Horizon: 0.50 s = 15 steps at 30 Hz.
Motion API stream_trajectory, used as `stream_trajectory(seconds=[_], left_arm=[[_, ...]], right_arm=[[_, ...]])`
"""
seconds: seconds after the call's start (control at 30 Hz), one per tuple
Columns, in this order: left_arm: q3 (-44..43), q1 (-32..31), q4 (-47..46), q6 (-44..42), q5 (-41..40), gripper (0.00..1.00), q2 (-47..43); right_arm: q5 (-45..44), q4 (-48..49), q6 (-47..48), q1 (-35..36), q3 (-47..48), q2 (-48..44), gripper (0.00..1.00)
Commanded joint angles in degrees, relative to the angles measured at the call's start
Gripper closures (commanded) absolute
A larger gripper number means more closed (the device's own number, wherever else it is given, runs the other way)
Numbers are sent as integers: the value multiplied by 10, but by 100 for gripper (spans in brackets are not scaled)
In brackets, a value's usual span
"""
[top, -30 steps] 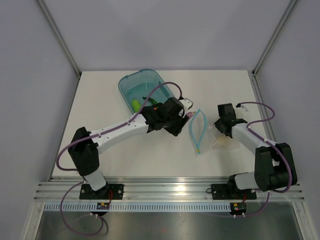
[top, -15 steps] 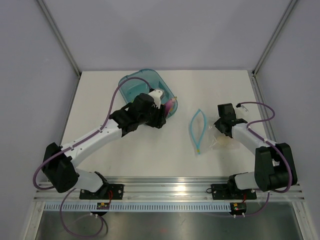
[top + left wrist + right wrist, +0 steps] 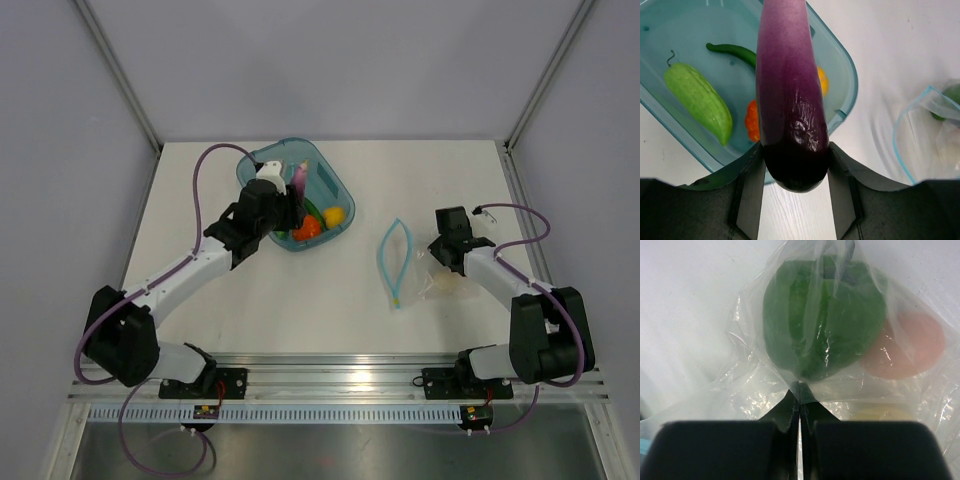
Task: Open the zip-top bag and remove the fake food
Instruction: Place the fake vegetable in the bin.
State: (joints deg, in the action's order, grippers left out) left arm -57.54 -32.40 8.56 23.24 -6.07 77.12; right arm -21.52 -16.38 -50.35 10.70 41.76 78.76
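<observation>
Lighting bright, even, diffuse; shadows faint. Clear crinkly plastic zip-top bag (image 3: 755,390) shows small glare specks toward 7 o'clock. Glossy purple plastic eggplant (image 3: 790,100) carries soft sheen. Wrist-view foregrounds at 6 o'clock blurred.

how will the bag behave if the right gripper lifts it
Probably floppy: the bag is thin, crinkled film, bunched where the right gripper pinches it. Likely to sag and swing, since the pepper inside looks loose.

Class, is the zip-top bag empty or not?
Not empty. The zip-top bag holds a green pepper and a pinkish piece, seen through its plastic.
</observation>
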Motion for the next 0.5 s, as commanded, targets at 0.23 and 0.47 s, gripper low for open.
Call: stream_trajectory(seconds=[0.23,0.47], left_arm=[[0,30,-94,14,-31,69,97],[-10,41,-87,31,-4,46,117]], right_arm=[[-8,12,0,-4,0,-19,100],[-9,12,2,-4,-4,-32,100]])
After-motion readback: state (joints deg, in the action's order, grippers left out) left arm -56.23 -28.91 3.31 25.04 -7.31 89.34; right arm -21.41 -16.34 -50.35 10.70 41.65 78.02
